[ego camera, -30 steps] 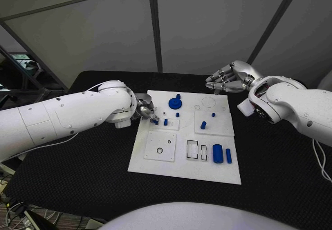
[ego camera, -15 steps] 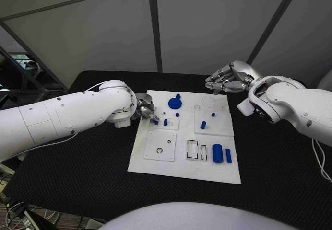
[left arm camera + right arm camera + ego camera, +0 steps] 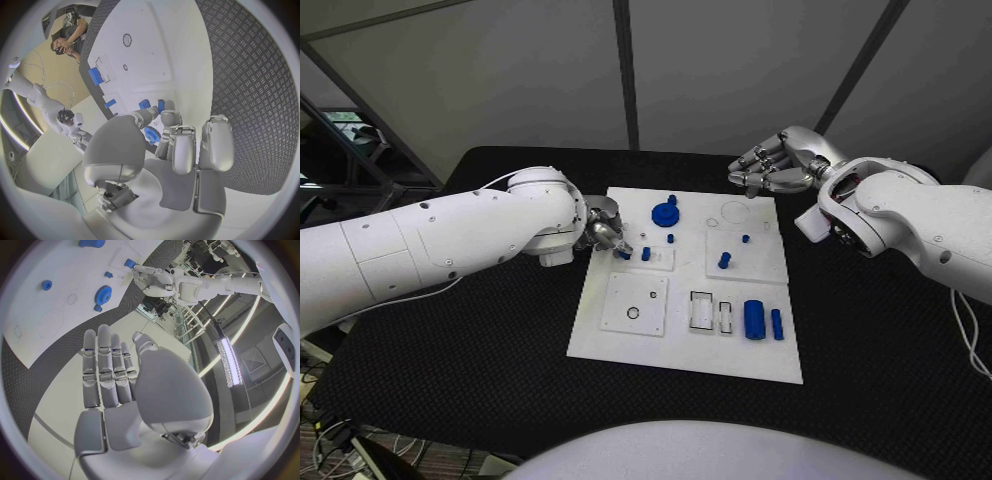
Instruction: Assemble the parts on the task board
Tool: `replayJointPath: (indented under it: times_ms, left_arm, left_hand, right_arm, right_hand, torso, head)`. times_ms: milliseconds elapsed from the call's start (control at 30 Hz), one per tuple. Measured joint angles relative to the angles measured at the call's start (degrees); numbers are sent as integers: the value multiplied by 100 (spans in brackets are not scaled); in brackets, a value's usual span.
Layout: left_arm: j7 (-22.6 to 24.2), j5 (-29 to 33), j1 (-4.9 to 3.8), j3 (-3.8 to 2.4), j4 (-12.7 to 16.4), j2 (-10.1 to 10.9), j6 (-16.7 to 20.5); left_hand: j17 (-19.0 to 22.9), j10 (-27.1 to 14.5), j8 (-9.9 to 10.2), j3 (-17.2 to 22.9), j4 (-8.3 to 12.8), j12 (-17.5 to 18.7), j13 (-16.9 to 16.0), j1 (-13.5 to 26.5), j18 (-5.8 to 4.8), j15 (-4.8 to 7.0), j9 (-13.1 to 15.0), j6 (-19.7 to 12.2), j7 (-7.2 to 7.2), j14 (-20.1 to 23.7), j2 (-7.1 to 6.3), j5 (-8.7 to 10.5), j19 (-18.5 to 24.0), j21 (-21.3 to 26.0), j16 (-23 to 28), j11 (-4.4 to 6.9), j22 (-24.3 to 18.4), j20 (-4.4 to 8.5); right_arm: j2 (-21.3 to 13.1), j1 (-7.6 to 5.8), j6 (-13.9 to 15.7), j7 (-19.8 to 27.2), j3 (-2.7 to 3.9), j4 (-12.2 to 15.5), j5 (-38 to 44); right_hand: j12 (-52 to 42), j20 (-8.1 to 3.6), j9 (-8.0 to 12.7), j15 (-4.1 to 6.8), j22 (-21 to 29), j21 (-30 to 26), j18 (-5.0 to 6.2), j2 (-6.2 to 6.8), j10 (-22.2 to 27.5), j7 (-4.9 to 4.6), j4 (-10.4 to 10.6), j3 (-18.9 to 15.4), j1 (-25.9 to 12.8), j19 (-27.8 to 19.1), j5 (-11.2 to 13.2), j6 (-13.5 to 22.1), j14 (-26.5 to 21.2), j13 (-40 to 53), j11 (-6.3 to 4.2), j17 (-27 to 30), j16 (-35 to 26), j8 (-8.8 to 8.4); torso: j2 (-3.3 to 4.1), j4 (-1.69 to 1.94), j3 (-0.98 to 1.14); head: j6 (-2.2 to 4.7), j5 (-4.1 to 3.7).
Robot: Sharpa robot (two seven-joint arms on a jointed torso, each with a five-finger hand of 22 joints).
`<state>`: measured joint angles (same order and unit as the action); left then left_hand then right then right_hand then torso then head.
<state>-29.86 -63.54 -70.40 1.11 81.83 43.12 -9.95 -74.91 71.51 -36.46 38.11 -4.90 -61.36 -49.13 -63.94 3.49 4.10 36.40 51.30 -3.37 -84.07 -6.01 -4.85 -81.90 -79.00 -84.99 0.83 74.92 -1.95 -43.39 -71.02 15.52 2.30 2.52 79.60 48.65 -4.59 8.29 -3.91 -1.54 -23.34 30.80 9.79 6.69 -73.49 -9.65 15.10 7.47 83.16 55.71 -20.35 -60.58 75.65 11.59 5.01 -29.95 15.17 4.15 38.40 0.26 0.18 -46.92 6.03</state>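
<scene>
The white task board (image 3: 678,345) lies in the middle of the black table. My left hand (image 3: 606,235) sits at the board's left edge, its fingertips curled down onto a small blue part (image 3: 623,254). In the left wrist view that hand (image 3: 172,150) pinches the blue part (image 3: 152,135) between thumb and fingers. A blue gear (image 3: 665,213) stands near the board's far edge, with small blue pegs (image 3: 671,239) beside it. My right hand (image 3: 773,170) hovers above the board's far right corner, holding nothing, fingers straight and side by side (image 3: 109,370).
Two longer blue pieces (image 3: 754,320) lie at the board's right side next to two rectangular slots (image 3: 702,312). A square inset plate with a round hole (image 3: 633,313) sits in the near left part. Black table shows all round the board.
</scene>
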Motion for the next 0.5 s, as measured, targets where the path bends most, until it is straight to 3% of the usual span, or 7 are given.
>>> replayJointPath:
  times_ms: [267,433,500]
  left_arm:
    - [-2,-7,-4,-2,-23,-22,-20]
    - [-9,-19,-8,-2,-67,-60,-36]
    - [-10,-21,-9,-2,-86,-75,-41]
  left_hand:
    - [0,19,1,0,0,-27,-25,14,0,0,0,11,11,0,15,-4,0,0,0,18,0,0]
    - [0,123,-66,-33,52,-184,-172,187,-1,22,17,90,89,22,-4,-433,-30,-34,0,20,0,31]
    - [0,207,-67,109,289,-230,-237,360,0,52,4,137,114,11,-25,-448,-31,-47,0,61,0,31]
  right_arm:
    - [4,0,-7,-2,0,-4,0]
    - [7,0,-9,-3,0,-6,0]
    - [7,0,-10,-3,-1,-6,0]
  right_hand:
    - [0,0,0,0,0,0,0,0,0,0,0,0,0,0,0,0,0,0,0,0,0,0]
    - [0,0,0,0,9,0,0,0,0,0,37,-3,0,0,0,0,0,-5,0,0,0,0]
    - [0,0,0,0,9,0,0,0,0,0,37,-3,0,0,0,0,0,-5,0,0,0,0]
  torso:
    - [1,-1,1]
    - [3,-2,2]
    - [4,-2,3]
  head:
    - [-6,2]
    - [-17,-2]
    - [-21,-3]
